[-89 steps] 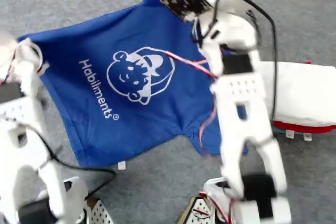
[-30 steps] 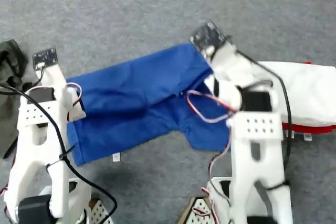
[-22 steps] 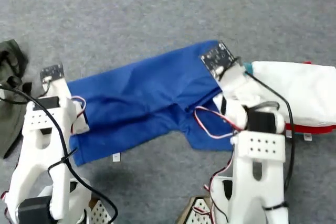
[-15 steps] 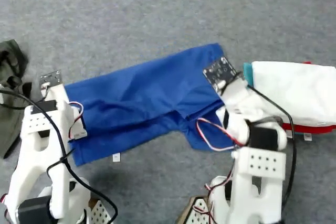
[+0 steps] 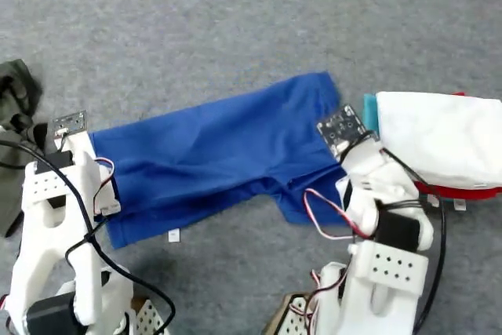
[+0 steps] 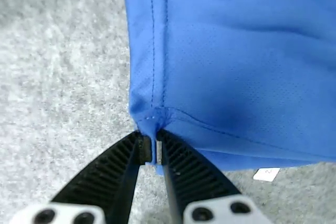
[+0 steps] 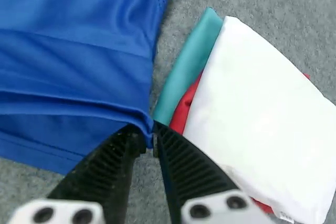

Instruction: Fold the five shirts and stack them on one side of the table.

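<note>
The table (image 5: 235,29) is covered with a grey, carpet-like surface, and wooden furniture stands behind its far edge. The blue shirt (image 5: 220,147) lies across the middle of it as a long band, already folded along its length. Its long axis runs from the left arm's side, nearer the arms, up toward the right and a little further away.

The left gripper (image 6: 152,148) is closed on the corner of the hem at one end of the band. The right gripper (image 7: 152,135) is closed on the folded edge at the other end. So the band is stretched between them, one gripper at each short end.

The right end lies just beside the stack, where a white shirt (image 5: 439,135) rests on a teal shirt (image 7: 184,72) and a red shirt (image 7: 186,111). A dark green cloth (image 5: 16,115) lies at the left edge of the table.

I judge that the next fold goes across the long axis, one end over the other. The right arm is nearer to the stack.
</note>
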`<action>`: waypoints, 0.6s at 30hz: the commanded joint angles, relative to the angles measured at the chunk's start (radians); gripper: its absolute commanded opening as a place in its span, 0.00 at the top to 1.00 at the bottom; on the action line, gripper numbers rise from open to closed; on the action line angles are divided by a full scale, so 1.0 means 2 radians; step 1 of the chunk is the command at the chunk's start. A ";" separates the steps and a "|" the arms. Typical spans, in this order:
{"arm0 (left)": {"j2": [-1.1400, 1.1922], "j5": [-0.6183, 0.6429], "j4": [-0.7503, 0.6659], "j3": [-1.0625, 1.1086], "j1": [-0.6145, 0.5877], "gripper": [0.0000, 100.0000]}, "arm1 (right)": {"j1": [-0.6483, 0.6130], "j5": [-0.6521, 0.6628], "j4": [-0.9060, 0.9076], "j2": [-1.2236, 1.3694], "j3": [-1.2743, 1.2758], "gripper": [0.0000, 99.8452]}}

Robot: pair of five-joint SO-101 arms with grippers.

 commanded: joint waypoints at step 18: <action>-0.011 -0.004 0.024 0.007 0.031 0.98 | 0.020 0.075 0.003 -0.097 0.084 0.96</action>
